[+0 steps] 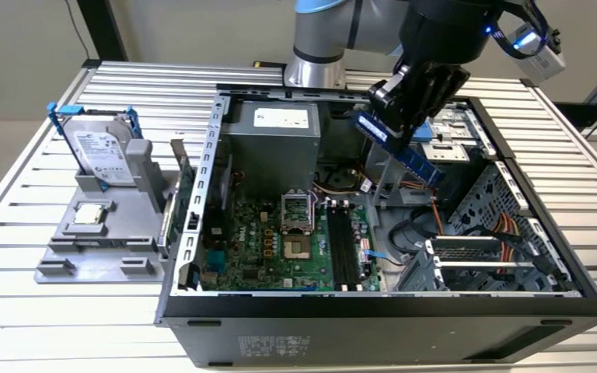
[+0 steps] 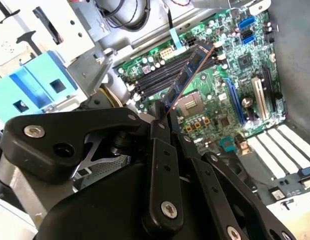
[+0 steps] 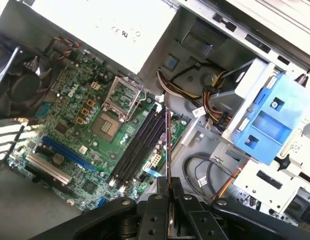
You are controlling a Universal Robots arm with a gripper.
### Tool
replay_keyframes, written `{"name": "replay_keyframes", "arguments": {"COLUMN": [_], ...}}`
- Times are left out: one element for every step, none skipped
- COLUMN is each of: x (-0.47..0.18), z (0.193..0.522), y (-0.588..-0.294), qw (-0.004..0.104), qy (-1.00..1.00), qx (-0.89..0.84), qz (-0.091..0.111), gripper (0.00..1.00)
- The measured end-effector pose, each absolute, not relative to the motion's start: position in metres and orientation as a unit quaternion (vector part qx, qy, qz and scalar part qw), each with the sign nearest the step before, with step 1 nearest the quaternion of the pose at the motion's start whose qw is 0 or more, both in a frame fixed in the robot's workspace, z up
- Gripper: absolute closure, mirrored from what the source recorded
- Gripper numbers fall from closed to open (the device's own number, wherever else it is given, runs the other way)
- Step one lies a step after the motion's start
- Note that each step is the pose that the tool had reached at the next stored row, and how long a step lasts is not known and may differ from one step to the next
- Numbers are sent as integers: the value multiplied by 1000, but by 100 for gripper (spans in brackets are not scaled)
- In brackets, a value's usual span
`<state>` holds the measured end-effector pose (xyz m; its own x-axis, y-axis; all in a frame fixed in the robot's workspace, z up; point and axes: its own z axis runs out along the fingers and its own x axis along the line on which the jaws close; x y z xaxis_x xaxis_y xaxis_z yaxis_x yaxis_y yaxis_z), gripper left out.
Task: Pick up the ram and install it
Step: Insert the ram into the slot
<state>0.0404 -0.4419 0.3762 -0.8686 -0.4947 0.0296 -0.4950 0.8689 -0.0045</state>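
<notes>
My gripper (image 1: 400, 116) is shut on the ram (image 1: 404, 149), a bluish-green stick held tilted in the air over the open computer case (image 1: 190, 233). It hangs above and towards the exterior view's right of the long black memory slots (image 1: 342, 250) on the green motherboard (image 1: 267, 249). In the second wrist view the ram (image 2: 187, 75) juts out from between the black fingers (image 2: 157, 135), over the slots (image 2: 155, 82). The first wrist view shows the ram (image 3: 168, 145) edge-on, beside the slots (image 3: 139, 145).
A grey holder (image 1: 96, 252) at the exterior view's left carries a silver hard drive (image 1: 102, 151) with a blue bracket and a small processor chip (image 1: 91, 211). Inside the case are the power supply (image 1: 273, 136), the processor socket (image 1: 298, 249), cables and a metal drive cage (image 1: 485, 256).
</notes>
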Motion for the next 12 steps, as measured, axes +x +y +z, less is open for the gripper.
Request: {"name": "replay_keyframes", "arguments": {"x": [40,40,40,40,40,40,40,40,40,40,40,40], "z": [376,376,376,376,376,376,376,376,376,376,376,376], "y": [-442,-442,-442,-442,-442,-442,-442,-442,-442,-442,-442,-442], "qw": [14,14,14,14,14,14,14,14,14,14,14,14], "qy": [-968,-970,-971,-972,-974,-975,-976,-978,-979,-980,-981,-982], "qx": [250,244,239,233,227,221,216,210,204,198,193,187], "qz": [6,6,6,6,6,5,5,5,5,5,5,5], "gripper": [100,100,100,100,100,100,100,100,100,100,100,100]}}
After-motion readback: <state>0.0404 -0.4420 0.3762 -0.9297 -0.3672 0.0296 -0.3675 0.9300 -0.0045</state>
